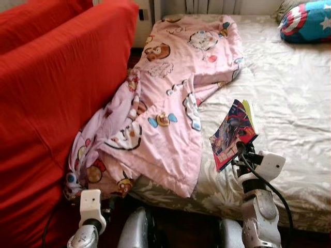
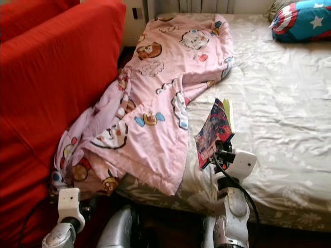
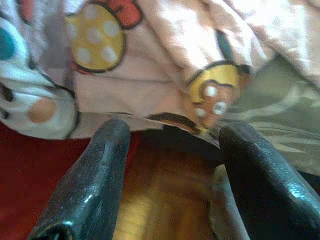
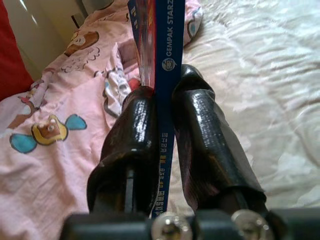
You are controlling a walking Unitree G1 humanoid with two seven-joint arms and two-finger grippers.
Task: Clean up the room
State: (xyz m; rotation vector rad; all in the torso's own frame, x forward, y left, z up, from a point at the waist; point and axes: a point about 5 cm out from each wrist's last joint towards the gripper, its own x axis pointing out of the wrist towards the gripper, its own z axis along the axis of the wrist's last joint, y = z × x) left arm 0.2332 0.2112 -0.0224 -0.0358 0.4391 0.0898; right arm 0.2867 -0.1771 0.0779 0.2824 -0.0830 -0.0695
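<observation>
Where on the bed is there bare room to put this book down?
The grey-beige bedsheet is bare right of the pink cartoon-print blanket, below the blue star cushion. The right gripper holds the colourful book there. The bed's left half is crowded.

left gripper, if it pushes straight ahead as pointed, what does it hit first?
Likely the pink blanket hanging off the bed edge: it sits directly beyond the open left gripper. Depth is unclear.
</observation>
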